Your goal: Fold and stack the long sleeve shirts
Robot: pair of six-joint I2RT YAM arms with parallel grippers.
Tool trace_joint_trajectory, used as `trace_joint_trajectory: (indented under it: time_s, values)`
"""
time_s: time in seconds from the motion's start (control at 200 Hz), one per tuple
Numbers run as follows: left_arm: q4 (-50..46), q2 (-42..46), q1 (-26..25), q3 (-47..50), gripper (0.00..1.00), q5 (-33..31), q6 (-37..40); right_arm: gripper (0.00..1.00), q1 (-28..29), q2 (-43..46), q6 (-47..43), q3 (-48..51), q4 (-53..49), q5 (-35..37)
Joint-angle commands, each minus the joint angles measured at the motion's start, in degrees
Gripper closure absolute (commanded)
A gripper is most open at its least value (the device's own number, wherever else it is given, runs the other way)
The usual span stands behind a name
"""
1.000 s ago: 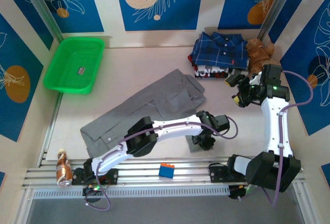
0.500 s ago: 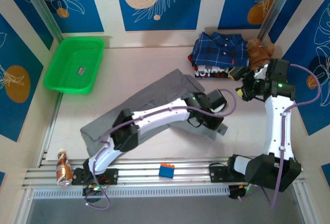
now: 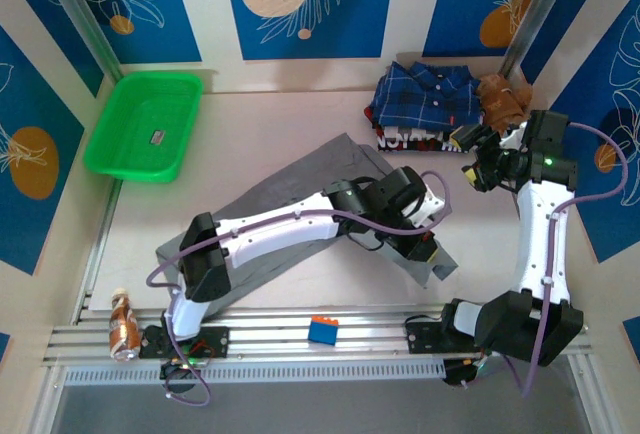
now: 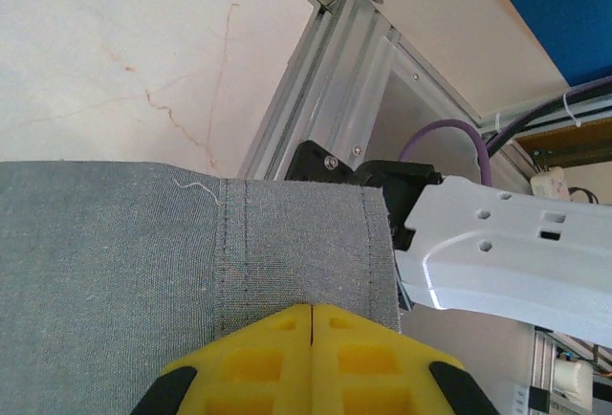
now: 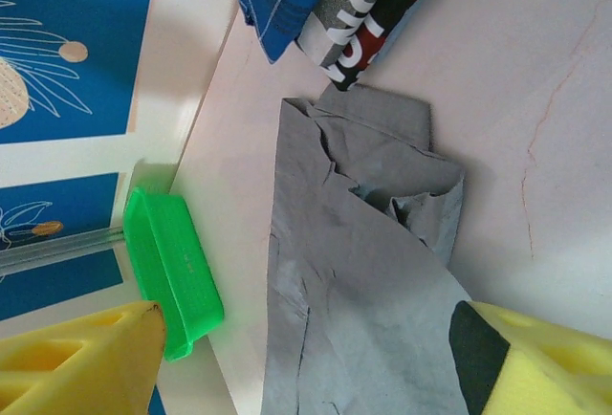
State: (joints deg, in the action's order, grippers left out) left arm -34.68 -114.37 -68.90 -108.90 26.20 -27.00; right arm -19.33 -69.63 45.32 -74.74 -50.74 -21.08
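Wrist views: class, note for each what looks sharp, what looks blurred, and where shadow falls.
Left wrist view: grey shirt weave and stitching sharp, left fingers at the bottom edge soft. Right wrist view: right fingers blurred; the shirt throws a soft shadow on the table.

I saw a plain mid-grey shirt (image 3: 300, 182) and a navy, white-checked plaid shirt (image 3: 425, 94). The tray (image 3: 104, 144) was bright green.

Bright, even, diffuse light from above. Soft-edged shadows on table (image 3: 260, 144). Overhead view sharp throughout. Wrist views' nearest foreground slightly soft.
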Motion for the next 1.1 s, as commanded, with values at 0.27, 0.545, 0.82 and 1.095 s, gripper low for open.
trace_joint_trajectory:
  time_s: [0.27,0.545,0.82,1.095]
  values:
    - [2.15,11.83,0.47,15.42,0.96,5.16,-0.04,0.21,-0.31,0.81,1.34,3.95,0.90,-2.47]
    - [4.24,15.01,0.45,19.21,0.96,11.48,1.20,0.21,-0.32,1.20,1.69,4.31,0.92,-2.38]
    - [1.97,17.09,1.25,21.16,0.97,9.74,2.91,0.21,-0.26,1.68,1.92,5.38,1.47,-2.39]
    - [11.78,17.21,9.31,21.70,0.97,2.90,-4.35,0.21,1.51,1.61,2.28,6.52,2.64,-2.30]
